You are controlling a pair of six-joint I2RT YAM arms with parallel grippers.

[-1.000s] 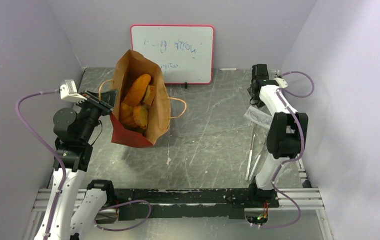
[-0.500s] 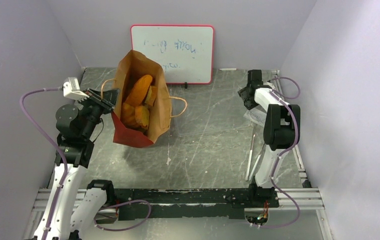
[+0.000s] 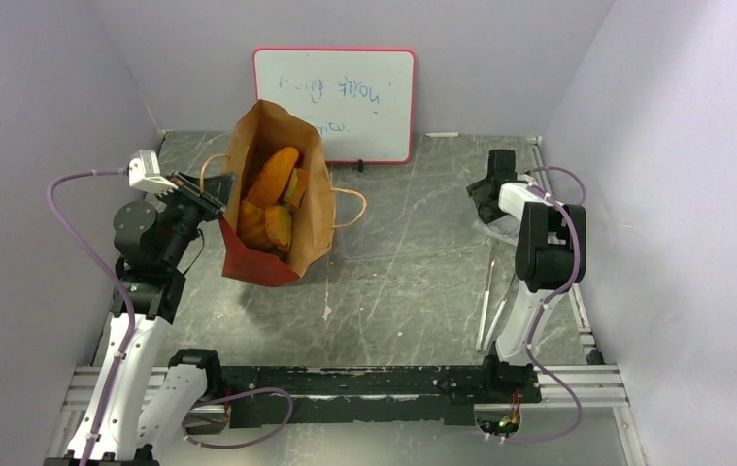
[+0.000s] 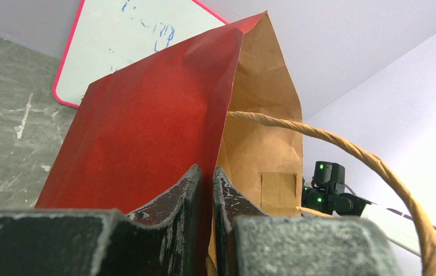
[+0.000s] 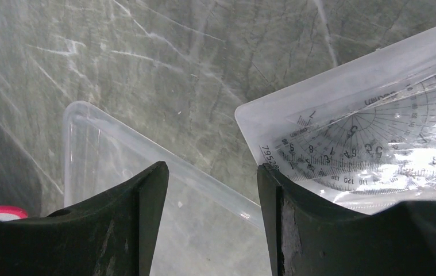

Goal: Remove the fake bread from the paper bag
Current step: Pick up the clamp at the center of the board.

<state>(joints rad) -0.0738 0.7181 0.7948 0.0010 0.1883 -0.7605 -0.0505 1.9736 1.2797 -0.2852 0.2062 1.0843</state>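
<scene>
The paper bag [image 3: 309, 209] stands tilted at the back left, red outside, brown inside, mouth open to the camera. Inside lie the fake bread pieces: a long orange loaf [image 3: 269, 175] and tan-orange rolls [image 3: 265, 225] below it. My left gripper [image 3: 218, 190] is shut on the bag's left rim; in the left wrist view the red wall [image 4: 146, 132] sits pinched between the fingers [image 4: 184, 190], with a loop handle [image 4: 342, 144] arching to the right. My right gripper [image 3: 485, 194] is open and empty at the back right, over a clear plastic tray [image 5: 106, 155].
A whiteboard [image 3: 335, 102] leans on the back wall behind the bag. A clear pouch with a protractor [image 5: 376, 138] lies under my right gripper. Long tweezers [image 3: 487, 296] lie near the right arm's base. Purple walls close in left and right.
The left gripper and bag shifted slightly right and back. The right arm folded down, its gripper lowering toward the tray and pouch.
</scene>
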